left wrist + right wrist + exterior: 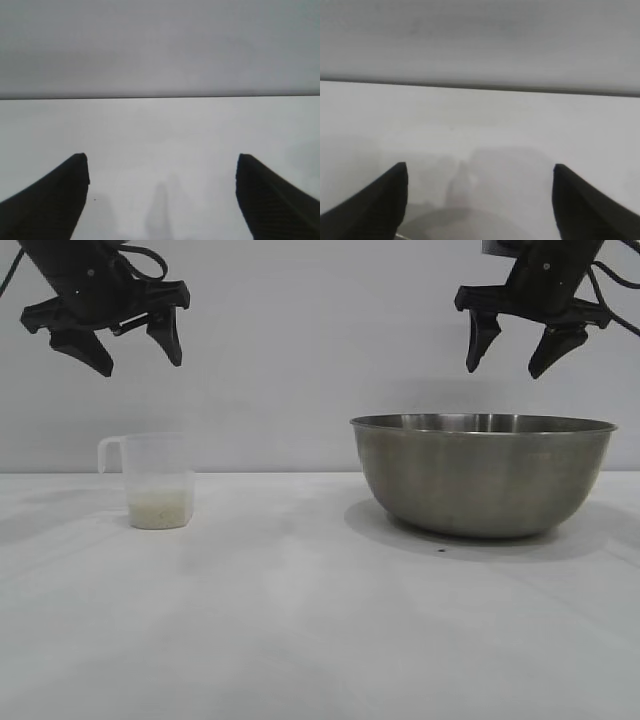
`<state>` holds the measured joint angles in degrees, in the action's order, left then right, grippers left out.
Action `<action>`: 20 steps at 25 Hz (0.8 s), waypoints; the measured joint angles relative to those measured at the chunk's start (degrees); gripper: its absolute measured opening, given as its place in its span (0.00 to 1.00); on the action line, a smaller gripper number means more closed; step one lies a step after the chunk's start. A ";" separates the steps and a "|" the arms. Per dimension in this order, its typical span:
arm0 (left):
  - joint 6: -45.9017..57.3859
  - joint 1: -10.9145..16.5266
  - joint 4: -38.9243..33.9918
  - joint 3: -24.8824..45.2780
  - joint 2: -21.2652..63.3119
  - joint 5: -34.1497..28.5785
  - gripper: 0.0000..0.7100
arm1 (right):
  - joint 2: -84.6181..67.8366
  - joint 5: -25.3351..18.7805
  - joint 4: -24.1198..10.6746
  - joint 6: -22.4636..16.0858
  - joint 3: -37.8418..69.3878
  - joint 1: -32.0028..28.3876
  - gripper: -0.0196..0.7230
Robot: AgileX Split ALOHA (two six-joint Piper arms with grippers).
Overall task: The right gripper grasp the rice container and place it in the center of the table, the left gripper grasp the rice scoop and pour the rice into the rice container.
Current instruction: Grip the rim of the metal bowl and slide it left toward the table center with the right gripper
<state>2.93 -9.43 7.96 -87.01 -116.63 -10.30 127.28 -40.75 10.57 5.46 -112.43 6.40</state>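
The rice container (483,475), a wide steel bowl, stands on the white table (300,620) at the right. Its rim just shows in the right wrist view (470,222). The rice scoop (155,480), a translucent cup with a loop handle, stands at the left with rice (160,508) in its bottom. My right gripper (510,358) hangs open and empty above the bowl; it also shows in the right wrist view (479,172). My left gripper (140,358) hangs open and empty above the scoop; in the left wrist view (162,162) it has only bare table below.
A plain pale wall (320,360) rises behind the table. A small dark speck (441,549) lies on the table in front of the bowl.
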 joint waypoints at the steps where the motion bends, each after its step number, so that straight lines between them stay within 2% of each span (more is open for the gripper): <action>1: 0.00 0.00 0.00 0.00 0.00 0.00 0.75 | 0.00 0.10 0.00 0.00 0.00 0.00 0.77; 13: 0.00 -0.09 0.00 0.00 0.00 -0.11 0.75 | 0.00 -0.46 0.00 0.00 0.00 -0.10 0.77; 16: 0.00 -0.09 0.00 0.00 0.00 -0.97 0.75 | 0.00 -3.56 0.00 0.23 0.00 -0.10 0.77; 20: 0.00 -0.09 0.00 0.00 0.00 -1.22 0.75 | -0.21 -9.94 -0.39 0.87 0.00 -0.10 0.77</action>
<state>2.93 -9.53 7.96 -87.01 -116.63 -11.53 127.07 -50.69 10.18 6.33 -112.43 6.30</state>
